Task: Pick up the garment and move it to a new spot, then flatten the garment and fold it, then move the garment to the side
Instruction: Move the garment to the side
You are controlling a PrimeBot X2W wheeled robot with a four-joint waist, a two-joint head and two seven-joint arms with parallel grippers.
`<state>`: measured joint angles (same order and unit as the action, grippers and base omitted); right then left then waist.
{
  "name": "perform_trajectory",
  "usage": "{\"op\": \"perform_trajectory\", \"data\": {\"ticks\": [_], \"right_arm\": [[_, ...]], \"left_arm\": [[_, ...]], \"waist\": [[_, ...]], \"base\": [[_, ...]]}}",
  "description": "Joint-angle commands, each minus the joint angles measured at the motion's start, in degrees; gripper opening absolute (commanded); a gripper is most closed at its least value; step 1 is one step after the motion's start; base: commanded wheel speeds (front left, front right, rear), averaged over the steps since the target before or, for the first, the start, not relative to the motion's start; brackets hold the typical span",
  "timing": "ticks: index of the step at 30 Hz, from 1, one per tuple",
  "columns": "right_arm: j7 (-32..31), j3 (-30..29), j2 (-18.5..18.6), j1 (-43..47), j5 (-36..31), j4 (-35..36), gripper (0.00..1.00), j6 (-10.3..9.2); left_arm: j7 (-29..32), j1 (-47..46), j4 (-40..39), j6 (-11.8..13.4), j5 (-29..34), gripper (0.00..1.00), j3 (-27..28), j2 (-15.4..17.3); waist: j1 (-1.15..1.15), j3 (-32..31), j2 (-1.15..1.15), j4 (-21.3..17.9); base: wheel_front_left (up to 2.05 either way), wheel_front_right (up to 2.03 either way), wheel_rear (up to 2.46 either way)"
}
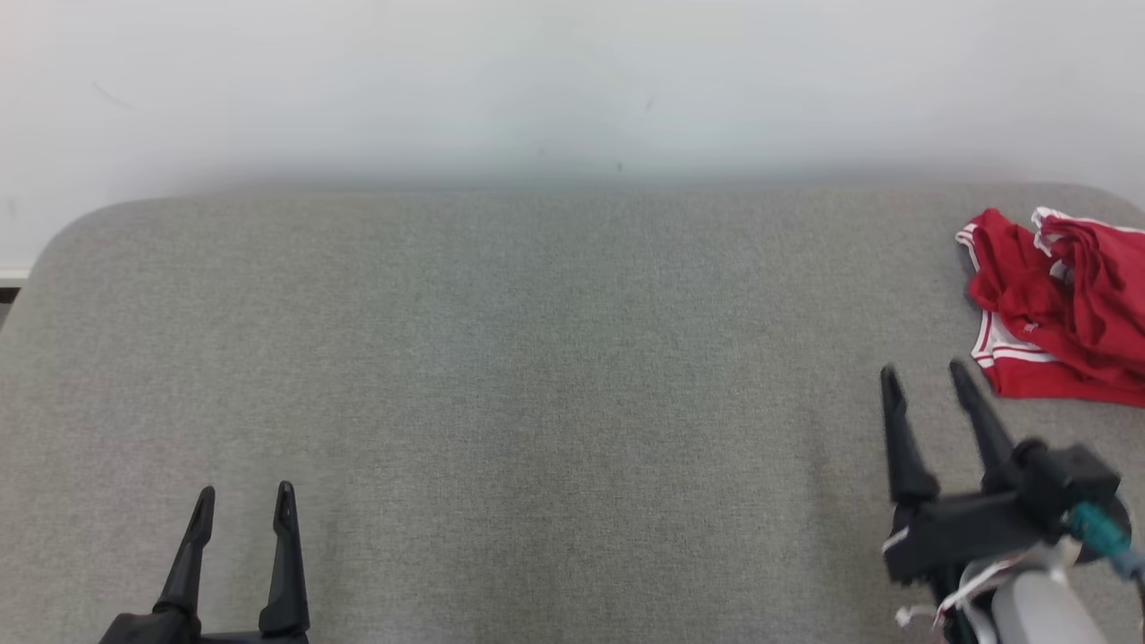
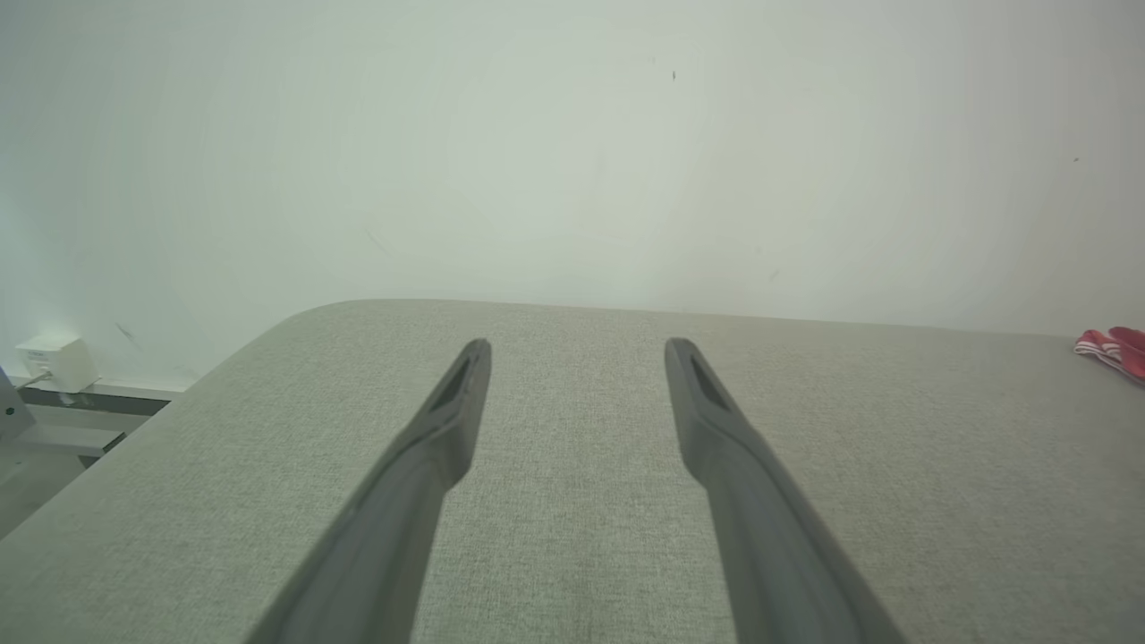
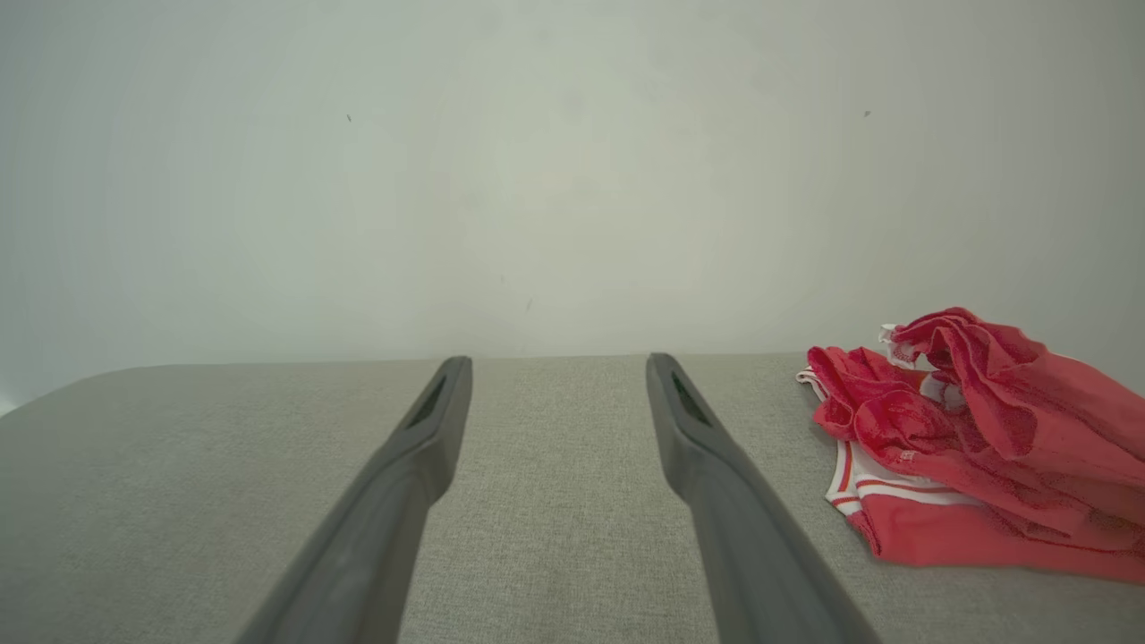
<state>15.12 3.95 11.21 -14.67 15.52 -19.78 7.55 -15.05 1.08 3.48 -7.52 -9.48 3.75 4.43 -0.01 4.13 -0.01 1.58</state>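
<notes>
A crumpled red garment (image 1: 1060,304) with white trim lies bunched at the far right of the grey fabric table (image 1: 537,376), partly cut off by the head view's right edge. It shows larger in the right wrist view (image 3: 975,447) and as a sliver at the right edge of the left wrist view (image 2: 1114,347). My right gripper (image 1: 926,376) hovers open just left of and in front of the garment, apart from it, nothing between its fingers (image 3: 429,429). At the lower left, my left gripper (image 1: 246,496) is open and empty, far from the garment.
A pale wall (image 1: 572,89) rises directly behind the table's far edge. The table's rounded far-left corner (image 2: 295,322) drops off to the floor, where a small white box (image 2: 49,362) sits by the wall.
</notes>
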Motion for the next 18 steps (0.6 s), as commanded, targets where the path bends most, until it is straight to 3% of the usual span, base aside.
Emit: {"op": "perform_trajectory", "data": {"ticks": [1,10,18], "right_arm": [[-0.01,-0.23,-0.50,1.17,-0.55,0.69,1.00,-0.18],[-1.09,-2.08,-5.35,11.14,-2.49,8.18,1.00,-0.18],[-2.17,-2.63,-7.26,15.14,-3.31,11.23,1.00,-0.18]], "left_arm": [[-0.15,0.57,0.23,0.09,-0.07,1.00,0.07,-0.02],[-0.15,1.66,2.28,0.09,-0.26,1.00,0.43,-0.06],[-0.15,2.47,3.63,0.09,-0.57,1.00,0.46,-0.23]], "waist": [[0.01,-0.85,0.01,0.60],[0.01,-3.31,0.01,0.35],[0.01,-4.50,0.01,-0.30]], "base": [[0.00,0.00,0.00],[0.00,0.00,0.00],[0.00,0.00,0.00]]}}
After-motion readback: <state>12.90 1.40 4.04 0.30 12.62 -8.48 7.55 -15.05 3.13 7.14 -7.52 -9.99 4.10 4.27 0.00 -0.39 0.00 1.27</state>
